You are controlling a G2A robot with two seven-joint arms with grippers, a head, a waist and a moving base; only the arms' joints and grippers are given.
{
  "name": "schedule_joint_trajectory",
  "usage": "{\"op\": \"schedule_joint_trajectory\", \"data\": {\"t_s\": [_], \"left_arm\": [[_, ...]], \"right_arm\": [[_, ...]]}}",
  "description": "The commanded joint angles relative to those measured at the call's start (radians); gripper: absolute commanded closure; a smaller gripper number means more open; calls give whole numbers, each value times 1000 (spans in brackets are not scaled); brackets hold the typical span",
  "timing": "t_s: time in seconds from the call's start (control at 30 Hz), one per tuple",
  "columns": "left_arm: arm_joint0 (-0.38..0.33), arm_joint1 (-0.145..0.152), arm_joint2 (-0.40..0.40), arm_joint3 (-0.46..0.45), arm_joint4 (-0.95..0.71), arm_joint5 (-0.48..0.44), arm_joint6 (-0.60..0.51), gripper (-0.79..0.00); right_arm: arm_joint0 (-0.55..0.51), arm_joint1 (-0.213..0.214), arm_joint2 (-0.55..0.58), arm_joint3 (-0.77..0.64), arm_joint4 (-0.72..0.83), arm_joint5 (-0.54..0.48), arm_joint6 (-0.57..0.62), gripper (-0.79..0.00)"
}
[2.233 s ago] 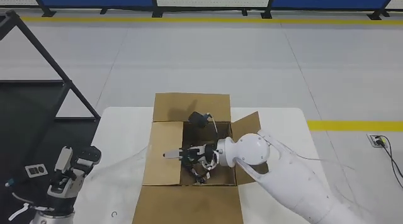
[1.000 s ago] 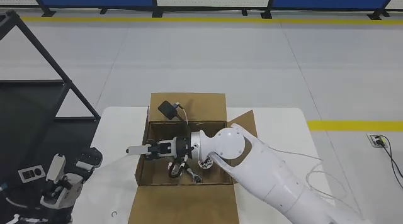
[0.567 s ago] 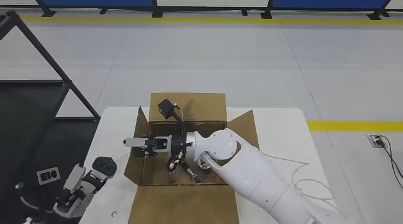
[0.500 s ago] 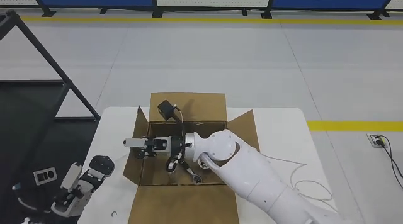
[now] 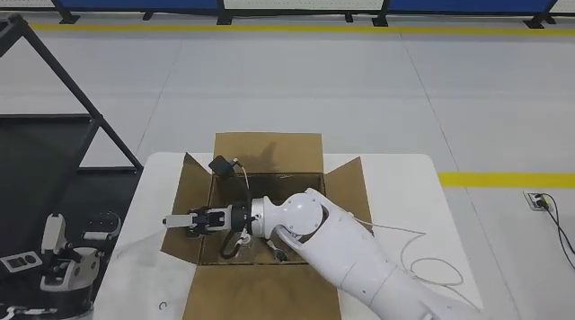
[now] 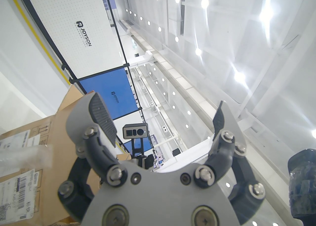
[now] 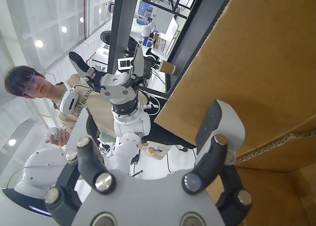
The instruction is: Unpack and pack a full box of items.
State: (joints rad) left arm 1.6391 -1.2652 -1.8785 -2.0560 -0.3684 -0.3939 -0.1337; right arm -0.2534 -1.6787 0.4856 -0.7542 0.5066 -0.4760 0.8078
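Note:
An open cardboard box (image 5: pixel 269 151) stands in the middle of the white table (image 5: pixel 404 194), with dark items (image 5: pixel 260 246) lying inside. My right arm stretches across the box. Its gripper (image 5: pixel 172 222) is open at the box's left flap (image 5: pixel 184 199), one finger resting against the flap's (image 7: pixel 246 51) inner face in the right wrist view (image 7: pixel 150 113). My left gripper (image 5: pixel 76 235) is off the table's left edge, open and pointing upward (image 6: pixel 158 103), holding nothing. It stands beyond the flap (image 7: pixel 111 71), and the box's side (image 6: pixel 37 138) lies close beside it.
The near flap (image 5: pixel 260 295) lies flat toward the table's front and the right flap (image 5: pixel 350 181) leans outward. A black rack frame (image 5: pixel 54 77) stands to the left of the table. Bare table lies right of the box.
My right gripper has swept left across the box and the left flap has swung from over the opening to leaning outward. My left arm has drawn back left, off the table.

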Motion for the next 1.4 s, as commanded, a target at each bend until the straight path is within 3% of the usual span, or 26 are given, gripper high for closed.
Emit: {"op": "schedule_joint_trajectory", "data": {"t_s": [0.0, 0.3, 0.7, 1.03, 1.37], "left_arm": [[0, 0, 0, 0, 0, 0, 0, -785], [-7, 0, 2, -4, 7, 17, 3, -785], [12, -2, -2, 5, 34, 95, -7, -785], [-2, -6, 64, 57, 104, 181, 12, -785], [-19, -9, 101, 87, 138, 209, 22, -785]], "right_arm": [[0, 0, 0, 0, 0, 0, 0, -785], [-38, -8, -3, -34, -36, 41, -44, -785], [-31, -90, -33, 71, -91, 99, -101, -785], [-32, -130, 0, 178, -81, 53, -109, -785], [-51, -132, 46, 195, -130, -15, -159, -785]]}}
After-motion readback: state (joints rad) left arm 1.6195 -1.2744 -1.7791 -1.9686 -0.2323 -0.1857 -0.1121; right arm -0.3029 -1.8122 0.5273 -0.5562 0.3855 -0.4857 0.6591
